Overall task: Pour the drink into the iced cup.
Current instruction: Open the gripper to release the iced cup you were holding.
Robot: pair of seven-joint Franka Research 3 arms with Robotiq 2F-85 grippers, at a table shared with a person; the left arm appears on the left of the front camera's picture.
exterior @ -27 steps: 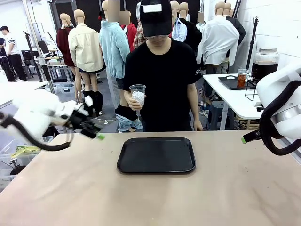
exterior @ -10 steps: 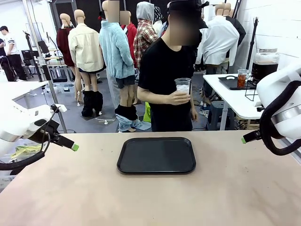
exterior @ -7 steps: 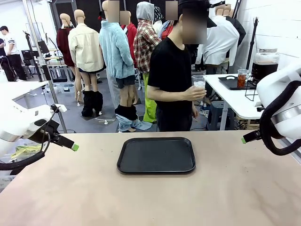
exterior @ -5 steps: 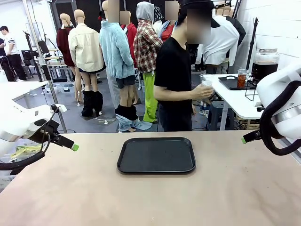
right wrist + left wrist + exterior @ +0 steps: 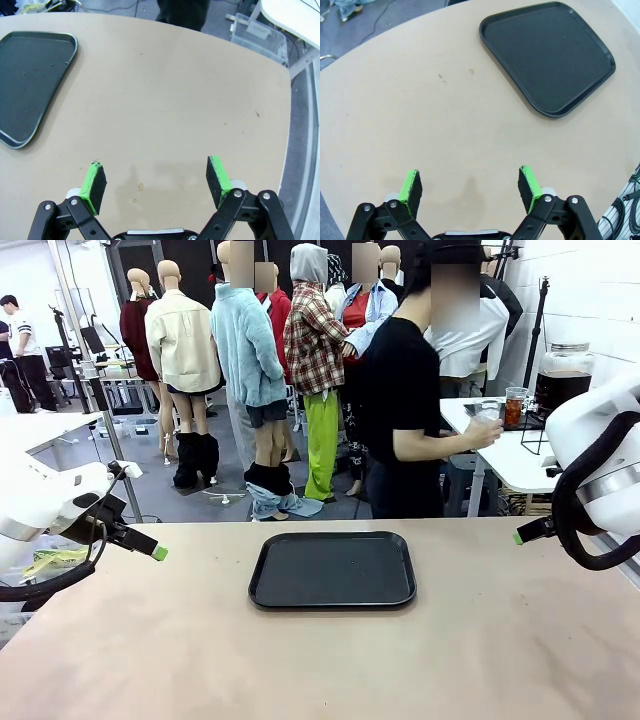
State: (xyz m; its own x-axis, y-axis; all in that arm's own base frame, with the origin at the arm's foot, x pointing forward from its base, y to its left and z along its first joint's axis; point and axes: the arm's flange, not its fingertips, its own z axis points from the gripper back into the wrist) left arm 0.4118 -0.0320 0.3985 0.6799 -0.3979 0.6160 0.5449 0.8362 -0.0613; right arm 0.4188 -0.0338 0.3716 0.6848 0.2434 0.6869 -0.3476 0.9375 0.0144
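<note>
My left pincer (image 5: 468, 186) and right pincer (image 5: 156, 183) both spread apart, empty, parked over bare table (image 5: 320, 660), waiting. Black tray (image 5: 332, 569) between them. Person's hand (image 5: 484, 432) far beyond, probably holding iced cup, at side table near drink dispenser jar (image 5: 565, 373) for filling.

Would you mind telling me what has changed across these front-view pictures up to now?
The person carried the iced cup from behind the tray to the side table at picture right, turning towards the dispenser jar. The left gripper drew back from over the table's far edge towards picture left and then held. The right gripper, open like the left, and the tray stayed put.
</note>
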